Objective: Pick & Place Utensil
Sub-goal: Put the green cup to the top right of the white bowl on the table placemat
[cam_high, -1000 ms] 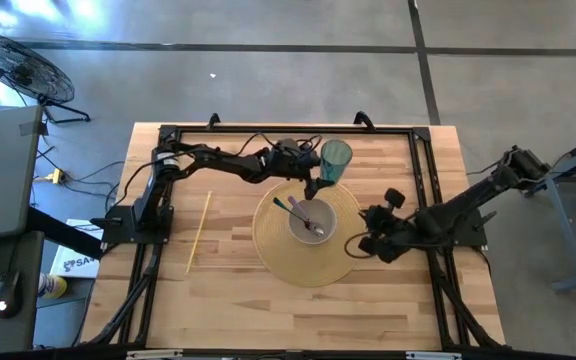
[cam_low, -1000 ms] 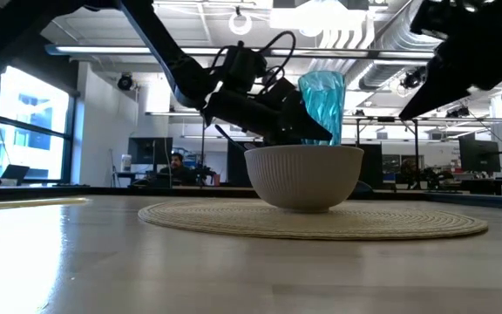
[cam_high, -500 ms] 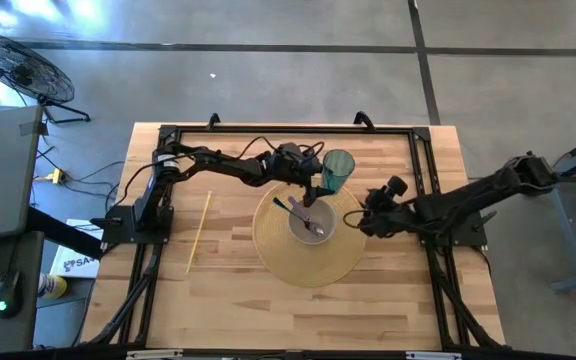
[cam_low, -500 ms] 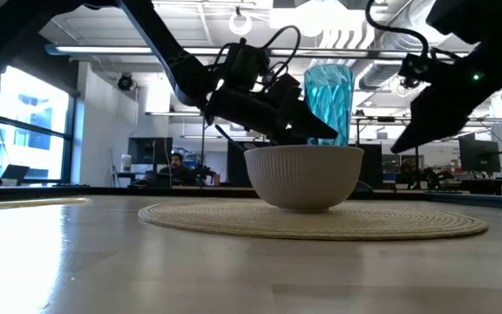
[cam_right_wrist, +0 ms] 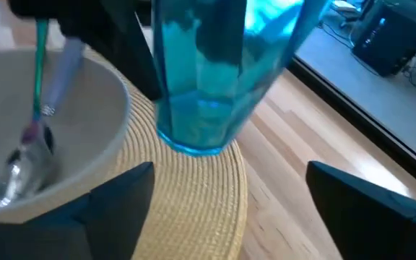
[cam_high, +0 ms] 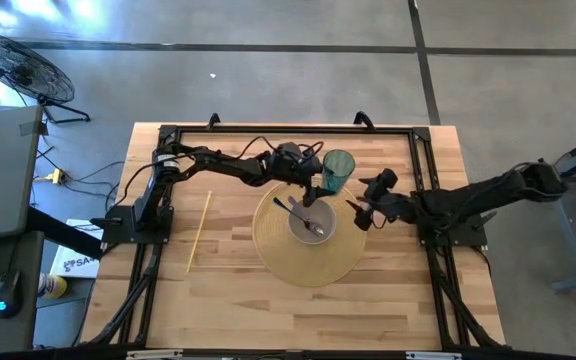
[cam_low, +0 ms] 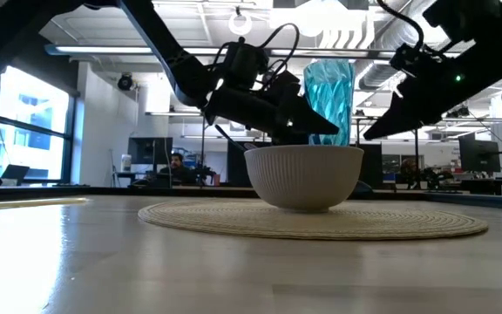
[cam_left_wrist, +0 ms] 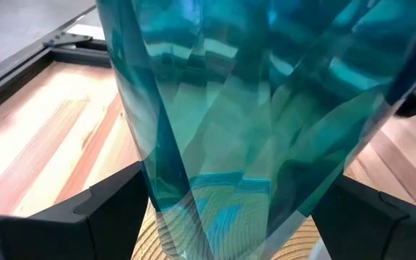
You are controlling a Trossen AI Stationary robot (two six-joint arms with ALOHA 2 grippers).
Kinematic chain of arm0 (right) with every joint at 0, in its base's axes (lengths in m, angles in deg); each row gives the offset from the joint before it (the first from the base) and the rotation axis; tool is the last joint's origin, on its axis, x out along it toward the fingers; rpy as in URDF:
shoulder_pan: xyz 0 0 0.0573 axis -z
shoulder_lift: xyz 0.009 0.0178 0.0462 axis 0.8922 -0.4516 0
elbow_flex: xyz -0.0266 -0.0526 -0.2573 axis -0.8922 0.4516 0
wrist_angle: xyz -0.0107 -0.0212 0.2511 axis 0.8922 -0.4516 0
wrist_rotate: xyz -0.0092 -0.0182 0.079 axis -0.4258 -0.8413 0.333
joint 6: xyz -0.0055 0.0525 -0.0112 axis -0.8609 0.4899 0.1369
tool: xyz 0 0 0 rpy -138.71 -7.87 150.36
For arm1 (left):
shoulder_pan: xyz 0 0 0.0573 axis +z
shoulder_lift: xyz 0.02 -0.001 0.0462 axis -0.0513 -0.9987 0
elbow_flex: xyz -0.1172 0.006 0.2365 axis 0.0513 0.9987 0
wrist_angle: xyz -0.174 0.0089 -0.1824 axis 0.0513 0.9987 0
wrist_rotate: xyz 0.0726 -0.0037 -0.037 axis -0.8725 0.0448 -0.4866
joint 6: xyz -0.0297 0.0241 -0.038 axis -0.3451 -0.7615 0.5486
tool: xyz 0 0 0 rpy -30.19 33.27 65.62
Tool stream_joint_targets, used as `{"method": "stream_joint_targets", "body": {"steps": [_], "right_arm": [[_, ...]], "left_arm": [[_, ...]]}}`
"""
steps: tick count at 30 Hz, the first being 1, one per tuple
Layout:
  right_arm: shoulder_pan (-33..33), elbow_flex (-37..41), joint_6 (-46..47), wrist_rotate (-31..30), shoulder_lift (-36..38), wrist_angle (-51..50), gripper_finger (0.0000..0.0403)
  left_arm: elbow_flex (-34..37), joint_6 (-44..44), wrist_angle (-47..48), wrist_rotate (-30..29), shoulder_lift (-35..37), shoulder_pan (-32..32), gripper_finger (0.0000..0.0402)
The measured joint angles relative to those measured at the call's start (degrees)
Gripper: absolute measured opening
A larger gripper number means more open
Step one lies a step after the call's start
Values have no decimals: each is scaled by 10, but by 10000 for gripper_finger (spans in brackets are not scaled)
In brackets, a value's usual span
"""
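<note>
Resting on the near-centre of the wooden table [cam_high: 228, 300], a round woven placemat [cam_high: 303, 262] carries a white ribbed bowl [cam_low: 303, 177]. Inside the bowl, per the high and right wrist views, lie utensils: a metal spoon [cam_right_wrist: 22, 162] with its bowl down at the bottom and a teal-handled utensil [cam_right_wrist: 40, 65] leaning against the rim. A thin yellow stick [cam_high: 199, 232] lies on the table well to the left of the placemat.

Just beyond the bowl, at the far edge of the placemat, a translucent teal tumbler [cam_high: 338, 170] is lifted above the mat, roughly upright; the low view shows its base above the bowl's rim. The left gripper [cam_high: 320, 183] is clamped on the tumbler's lower part, its two dark fingers [cam_left_wrist: 107, 213] pressed on either side of the faceted wall in the left wrist view.

The right gripper [cam_high: 360, 212] sits to the right of the bowl, over the placemat's edge, pointing at the tumbler, near it but not touching. Its fingers [cam_right_wrist: 114, 209] stand wide apart and hold nothing.

Beyond the table, a floor fan [cam_high: 18, 70] stands on the concrete floor.
</note>
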Motion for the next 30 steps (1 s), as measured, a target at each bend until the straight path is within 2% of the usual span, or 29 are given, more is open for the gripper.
{"method": "stream_joint_targets", "body": {"steps": [4, 9, 18, 28, 30], "right_arm": [[10, 25, -52, 39, 3, 83, 384], [21, 57, -109, 66, 9, 209, 388], [76, 136, -117, 220, 9, 426, 390], [82, 139, -141, 215, -10, 456, 386], [94, 139, -136, 237, -17, 470, 385]], "left_arm": [[0, -5, -10, 20, 0, 0, 331], [0, -43, -12, 20, 0, -11, 331], [0, -55, -19, 9, 0, -27, 331], [0, -30, -60, 3, 0, -38, 331], [0, -30, -60, 5, 0, -38, 331]]}}
